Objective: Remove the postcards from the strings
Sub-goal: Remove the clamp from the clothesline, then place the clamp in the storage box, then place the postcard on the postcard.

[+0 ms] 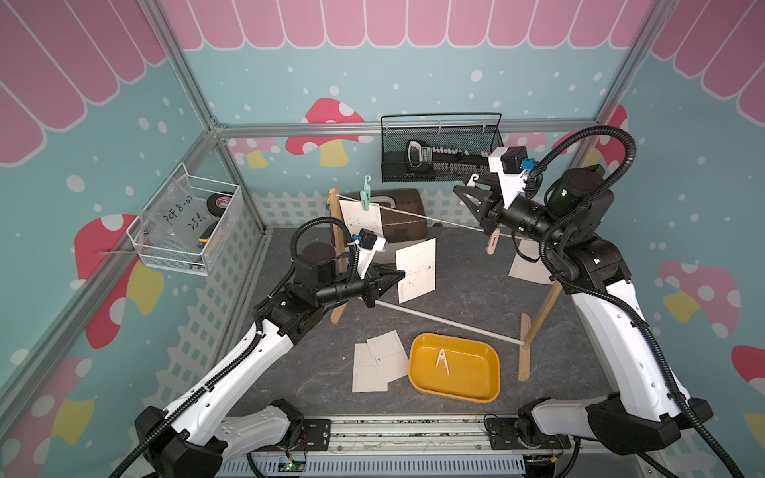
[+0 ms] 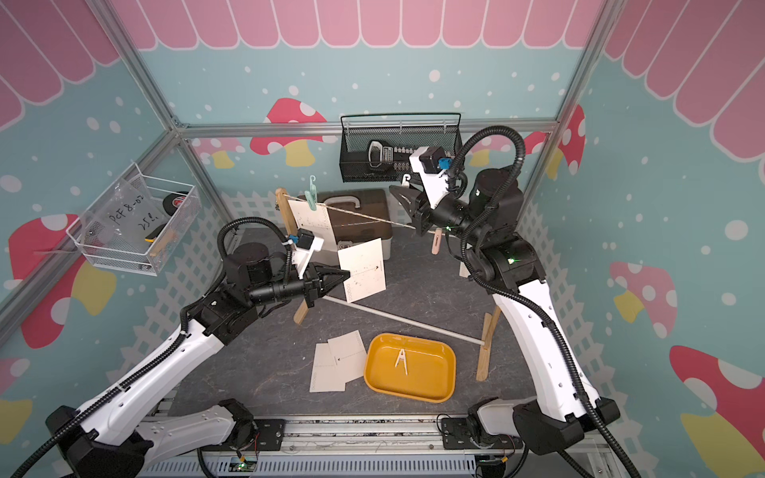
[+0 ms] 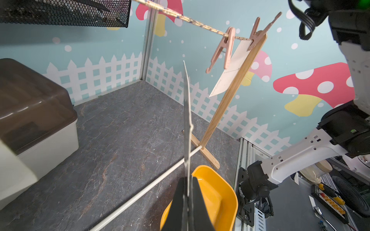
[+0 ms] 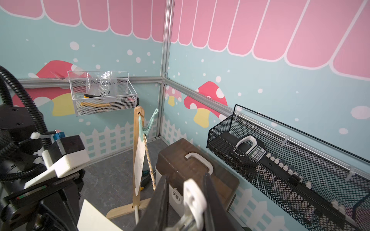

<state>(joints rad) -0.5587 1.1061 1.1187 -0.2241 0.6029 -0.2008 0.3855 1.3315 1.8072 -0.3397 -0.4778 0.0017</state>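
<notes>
String (image 3: 190, 20): thin twisted beige-and-white twine, stretched above the counter (image 1: 463, 289).
Left-end card (image 1: 359, 217): cream with fine printed lines, hanging from the string.
Right-end card (image 3: 230, 74): cream with an edge row of tiny circles, hanging tilted.
Held card (image 1: 416, 271): off the string, upright in mid-air, one edge pinched in the left jaws.
Upper loose card (image 1: 389, 356): flat on the counter.
Lower loose card (image 1: 366, 376): flat, partly underneath it.

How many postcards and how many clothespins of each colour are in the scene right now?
Postcards: 5 (two hanging, one in the left gripper, two on the table)
Teal clothespins: 1
Pink clothespins: 2
White clothespins: 2 (one in the yellow tray, one in the right gripper)
Total: 10
</notes>
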